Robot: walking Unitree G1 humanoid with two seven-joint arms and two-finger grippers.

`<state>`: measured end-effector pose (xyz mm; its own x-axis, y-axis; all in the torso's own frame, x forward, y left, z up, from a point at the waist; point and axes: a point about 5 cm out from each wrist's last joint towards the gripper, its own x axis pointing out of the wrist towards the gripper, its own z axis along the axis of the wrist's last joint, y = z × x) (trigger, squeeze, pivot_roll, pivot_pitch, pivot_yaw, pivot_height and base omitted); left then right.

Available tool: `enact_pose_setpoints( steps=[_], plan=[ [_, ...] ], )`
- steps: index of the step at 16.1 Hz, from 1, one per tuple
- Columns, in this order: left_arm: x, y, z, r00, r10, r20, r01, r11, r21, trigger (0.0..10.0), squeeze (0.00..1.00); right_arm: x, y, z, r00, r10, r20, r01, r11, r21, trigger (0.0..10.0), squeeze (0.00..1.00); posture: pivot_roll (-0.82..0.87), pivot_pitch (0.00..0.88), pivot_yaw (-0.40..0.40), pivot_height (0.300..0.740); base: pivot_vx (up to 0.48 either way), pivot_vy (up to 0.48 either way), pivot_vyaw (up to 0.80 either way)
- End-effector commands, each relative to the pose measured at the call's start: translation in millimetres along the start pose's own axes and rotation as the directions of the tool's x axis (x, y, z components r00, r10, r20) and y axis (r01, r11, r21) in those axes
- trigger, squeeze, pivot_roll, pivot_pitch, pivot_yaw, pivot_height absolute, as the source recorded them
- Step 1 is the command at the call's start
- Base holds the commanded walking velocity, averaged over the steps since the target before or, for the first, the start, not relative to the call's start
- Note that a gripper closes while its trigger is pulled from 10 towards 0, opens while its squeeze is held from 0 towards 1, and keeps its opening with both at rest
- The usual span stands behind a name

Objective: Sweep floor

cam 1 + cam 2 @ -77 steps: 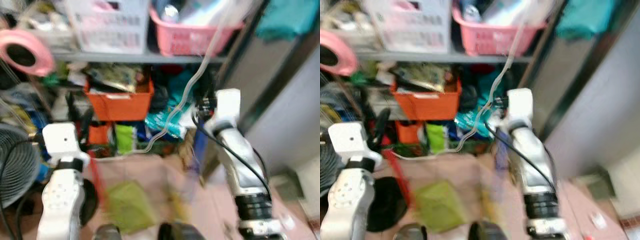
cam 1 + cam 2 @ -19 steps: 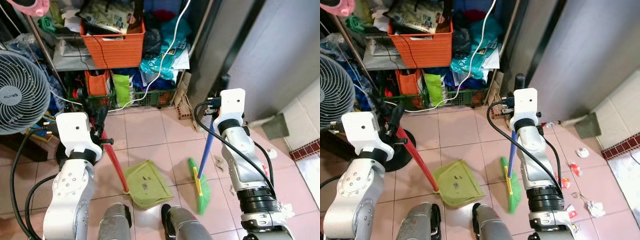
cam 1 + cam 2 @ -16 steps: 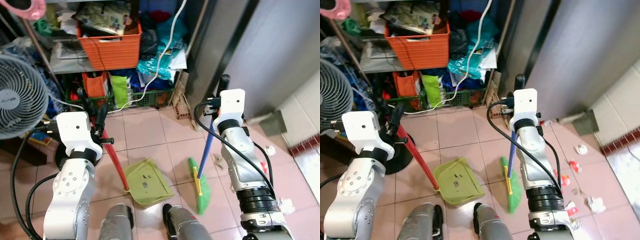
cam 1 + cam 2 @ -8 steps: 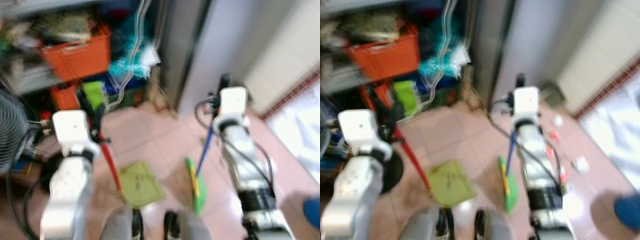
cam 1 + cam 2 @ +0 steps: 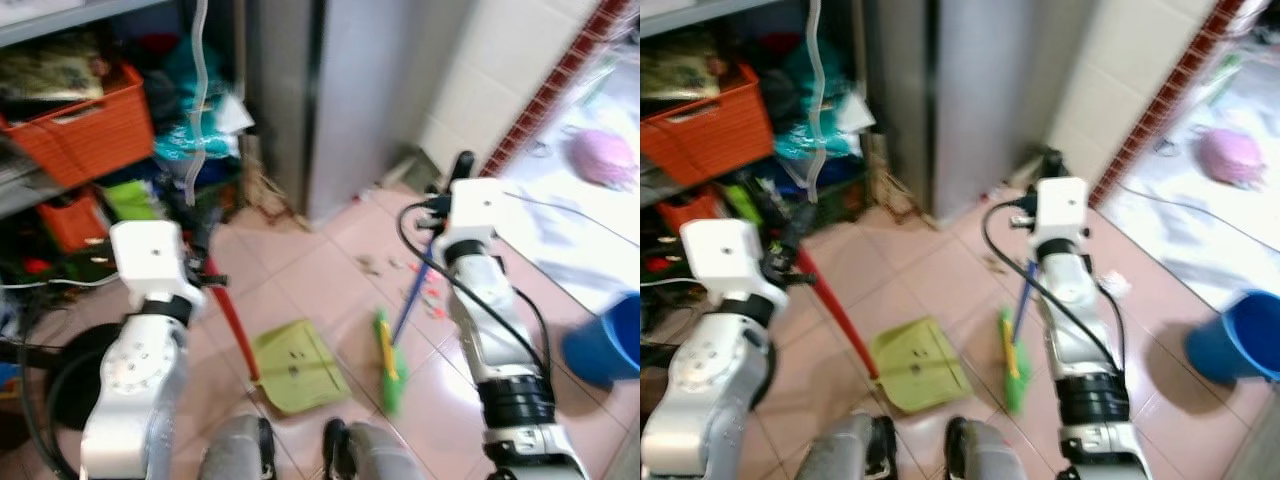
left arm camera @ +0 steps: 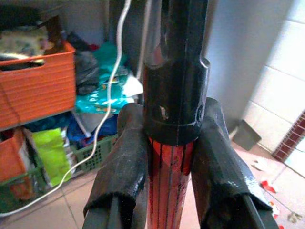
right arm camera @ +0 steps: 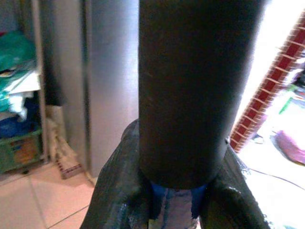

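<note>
Turning right has brought the scraps (image 5: 432,297) by the wall and a bucket (image 5: 605,343) into view. Left gripper (image 6: 171,157) clamps the dustpan (image 5: 296,366) handle; right gripper (image 7: 174,200) clamps the broom (image 5: 388,352) handle. Swinging the broom wide could scatter scraps or strike the bucket.

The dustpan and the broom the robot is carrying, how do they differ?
The dustpan has a red handle with a flat yellow-green pan; the broom has a blue handle with a narrow green brush head. The left gripper is clamped on the dustpan's handle, the right gripper on the broom's. The dustpan lies nearer the cluttered shelves, the broom nearer the blue bucket. Both heads sit low by the tiled floor, and both handles end in black grips.
</note>
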<state>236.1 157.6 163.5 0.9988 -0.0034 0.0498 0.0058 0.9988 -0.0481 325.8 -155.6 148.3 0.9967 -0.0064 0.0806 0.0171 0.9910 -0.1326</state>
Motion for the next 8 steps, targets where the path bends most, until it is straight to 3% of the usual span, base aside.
enact_pose_setpoints(
  steps=[1, 8],
  plan=[
    [0.3, -1.6, 10.8, 0.998, -0.012, 0.055, 0.012, 1.0, 0.005, 10.0, 0.0, -2.4, -16.2, -9.1, 0.997, -0.064, -0.048, 0.061, 0.996, -0.071, 10.0, 0.0, 0.04, 0.18, -0.046, 0.74, 0.0, 0.0, -0.8],
    [5.8, -3.5, 11.7, 0.998, -0.053, 0.046, 0.052, 0.998, 0.019, 10.0, 0.0, -5.5, -23.8, -14.1, 0.99, -0.127, -0.067, 0.12, 0.987, -0.104, 10.0, 0.0, 0.04, 0.171, -0.019, 0.74, 0.0, 0.0, -0.8]
  ],
)
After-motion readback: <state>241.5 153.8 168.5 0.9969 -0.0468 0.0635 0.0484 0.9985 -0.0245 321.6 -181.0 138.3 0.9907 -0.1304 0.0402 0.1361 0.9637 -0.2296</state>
